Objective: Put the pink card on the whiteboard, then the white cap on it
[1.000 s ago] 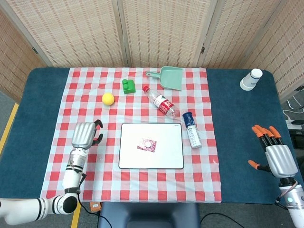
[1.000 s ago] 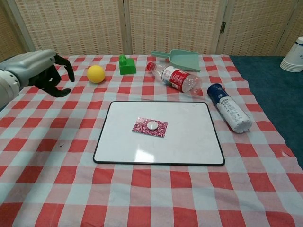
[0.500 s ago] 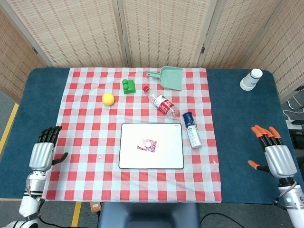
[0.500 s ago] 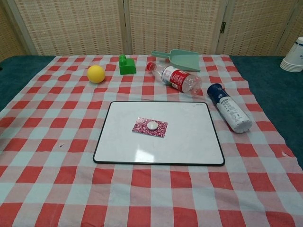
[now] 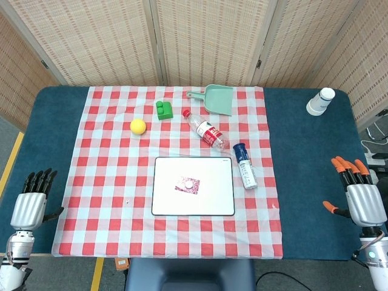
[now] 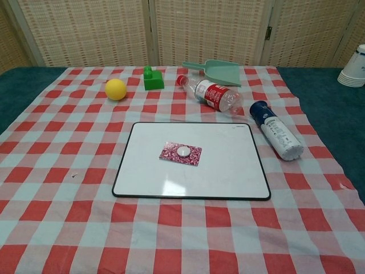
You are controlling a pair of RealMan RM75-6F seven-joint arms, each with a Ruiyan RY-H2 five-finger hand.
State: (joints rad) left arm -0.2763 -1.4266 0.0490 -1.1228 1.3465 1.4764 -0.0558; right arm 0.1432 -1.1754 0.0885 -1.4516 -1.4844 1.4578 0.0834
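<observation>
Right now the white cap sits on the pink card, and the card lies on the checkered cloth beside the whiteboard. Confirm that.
Not quite. The white cap does sit on the pink card, but the card lies on the whiteboard itself, not on the cloth beside it. The chest view shows this plainly.

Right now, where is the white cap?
In both views the white cap rests on the pink card, near the middle of the whiteboard, in front of the clear bottle.

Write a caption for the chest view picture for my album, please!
White cap sitting on the pink card on the whiteboard, with a yellow ball nearby.
</observation>
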